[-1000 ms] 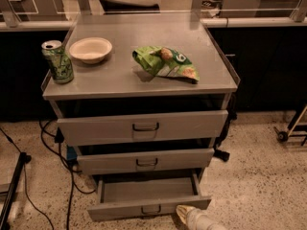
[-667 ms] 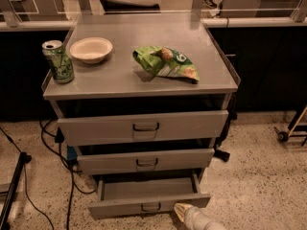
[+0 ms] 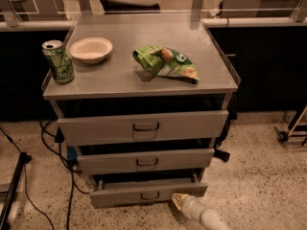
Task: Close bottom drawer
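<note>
- Here, the gripper (image 3: 179,200) sits low against the right part of the bottom drawer (image 3: 120,195) front; it is closed.
- The drawer, lowest of three, stands partly pulled out, with its loop handle (image 3: 150,195) just left of the gripper.
- Advised: press nearer centre and straight inward, so the drawer does not skew.

Gripper (image 3: 181,201) sits low by the bench's front-right corner, against or just beside the bottom drawer (image 3: 125,195) front, right of its handle; contact unclear. The drawer stands pulled out, with open floor in front of it. Off the left edge, black cables (image 3: 60,150) and a dark stand leg (image 3: 14,186) crowd the floor. Off the right edge, a cart wheel (image 3: 284,136) stands well apart.
</note>
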Motion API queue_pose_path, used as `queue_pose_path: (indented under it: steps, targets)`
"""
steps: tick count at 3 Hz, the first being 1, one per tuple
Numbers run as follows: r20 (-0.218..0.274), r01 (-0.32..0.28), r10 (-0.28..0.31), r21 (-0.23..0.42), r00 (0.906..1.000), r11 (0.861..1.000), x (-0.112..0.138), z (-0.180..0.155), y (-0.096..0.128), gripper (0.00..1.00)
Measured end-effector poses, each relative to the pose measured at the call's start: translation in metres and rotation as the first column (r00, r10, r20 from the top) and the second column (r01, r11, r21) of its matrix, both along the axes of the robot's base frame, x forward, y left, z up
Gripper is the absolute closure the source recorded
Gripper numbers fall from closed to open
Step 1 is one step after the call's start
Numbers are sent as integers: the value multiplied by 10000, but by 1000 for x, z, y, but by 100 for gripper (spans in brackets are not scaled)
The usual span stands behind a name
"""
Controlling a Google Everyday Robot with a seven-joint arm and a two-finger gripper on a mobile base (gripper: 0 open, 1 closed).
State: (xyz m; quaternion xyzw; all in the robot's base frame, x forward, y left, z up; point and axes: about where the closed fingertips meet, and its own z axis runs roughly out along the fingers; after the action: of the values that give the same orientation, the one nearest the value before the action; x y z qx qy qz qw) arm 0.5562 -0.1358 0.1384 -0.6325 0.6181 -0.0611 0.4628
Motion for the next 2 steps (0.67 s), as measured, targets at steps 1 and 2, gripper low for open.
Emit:
queue_pose_path:
  steps: [1,2]
  targets:
    - [72,37,-36,-142,10000,9999,25,-1,-2,100]
    - [137,83,-78,-349,9999,9994,49,-1,-5,100]
